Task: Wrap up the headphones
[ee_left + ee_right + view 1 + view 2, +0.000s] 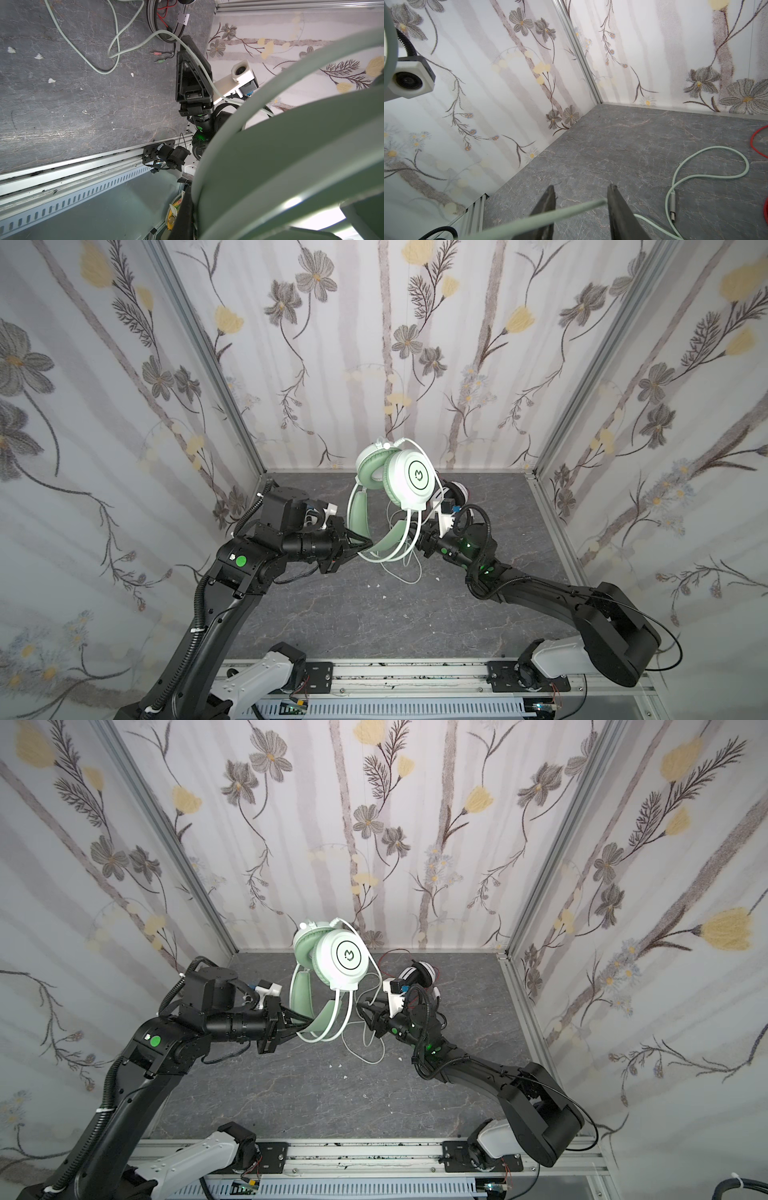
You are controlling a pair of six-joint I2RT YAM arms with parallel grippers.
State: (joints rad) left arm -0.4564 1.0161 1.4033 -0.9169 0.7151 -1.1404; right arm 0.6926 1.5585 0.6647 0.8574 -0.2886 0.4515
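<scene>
- Front edge: a metal rail (415, 672) is seen, with both arm bases bolted to it. Beyond it lies the grey table (353, 622), with a few white flecks on it.
- Mid-table, left side: the left gripper (368, 549) is clamped tight on the headband of the mint-green headset (409, 485). The headset is held clear of the table, ear cups raised above the band.
- Mid-table, right side: the right gripper (581, 188) is seen with its jaws apart. The pale green cord (571, 209) is passed between them and touches one finger (not pinched; a gap shows on the other side). The rest of the cord is draped in loose loops onto the table, and its USB plug (672, 204) is laid flat.
- Further back, behind the right wrist: the white-and-black headset (419, 973) is rested on the table. Its red cord (752, 143) is trailed beside it, near the flowered back wall (374, 844).
</scene>
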